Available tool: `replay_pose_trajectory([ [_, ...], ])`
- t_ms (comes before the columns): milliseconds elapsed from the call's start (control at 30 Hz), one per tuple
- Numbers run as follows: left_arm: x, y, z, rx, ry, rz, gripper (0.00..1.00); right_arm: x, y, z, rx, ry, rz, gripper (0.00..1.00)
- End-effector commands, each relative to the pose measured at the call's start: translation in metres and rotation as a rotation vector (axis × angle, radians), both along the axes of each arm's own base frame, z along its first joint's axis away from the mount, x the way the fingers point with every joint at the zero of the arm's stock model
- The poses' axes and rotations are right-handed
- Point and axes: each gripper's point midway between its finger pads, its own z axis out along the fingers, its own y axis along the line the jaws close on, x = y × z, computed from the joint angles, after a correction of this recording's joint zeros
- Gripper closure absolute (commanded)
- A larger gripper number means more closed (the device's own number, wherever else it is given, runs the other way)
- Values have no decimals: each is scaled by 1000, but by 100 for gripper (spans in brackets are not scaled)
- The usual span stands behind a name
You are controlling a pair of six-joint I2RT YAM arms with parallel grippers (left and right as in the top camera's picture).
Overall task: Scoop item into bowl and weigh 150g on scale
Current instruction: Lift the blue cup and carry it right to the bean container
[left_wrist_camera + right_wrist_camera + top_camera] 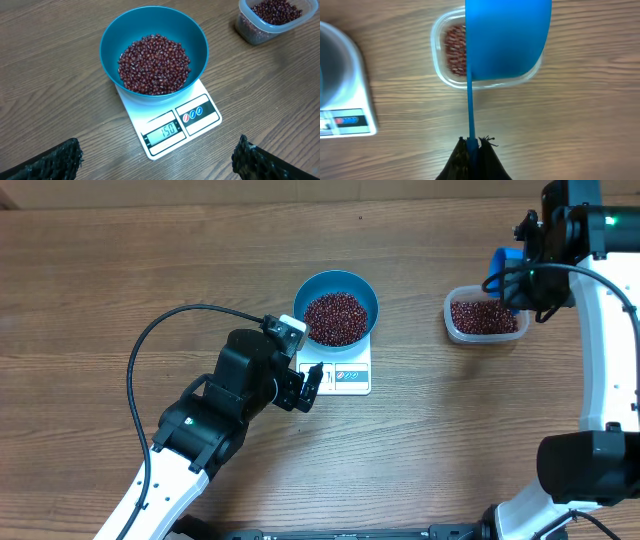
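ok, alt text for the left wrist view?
Blue bowl of red-brown beans sits on a white scale whose display reads 150. A clear tub holding more beans stands apart at top right; the left arm's open jaws show at the bottom corners.

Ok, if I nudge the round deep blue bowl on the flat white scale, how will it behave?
The blue bowl probably slides on the smooth white scale rather than tipping. Its loose red-brown beans would likely shift.

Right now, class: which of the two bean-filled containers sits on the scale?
The round blue bowl; it rests on the white scale, while the clear tub stands apart.
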Motion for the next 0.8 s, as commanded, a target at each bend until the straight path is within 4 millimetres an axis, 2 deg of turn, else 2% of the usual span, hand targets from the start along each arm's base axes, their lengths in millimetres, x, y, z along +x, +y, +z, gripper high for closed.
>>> replay_pose_trajectory([
  [0, -1, 0, -6, 1, 16, 5, 0, 0, -19, 18, -143, -49, -60, 96],
  [333, -1, 0, -6, 1, 16, 5, 1, 2, -19, 27, -306, -79, -100, 96],
  [500, -1, 0, -6, 1, 16, 5, 0, 3, -11, 29, -331, -85, -72, 96],
  [767, -1, 0, -6, 1, 16, 5, 0, 2, -10, 29, -326, -84, -85, 96],
])
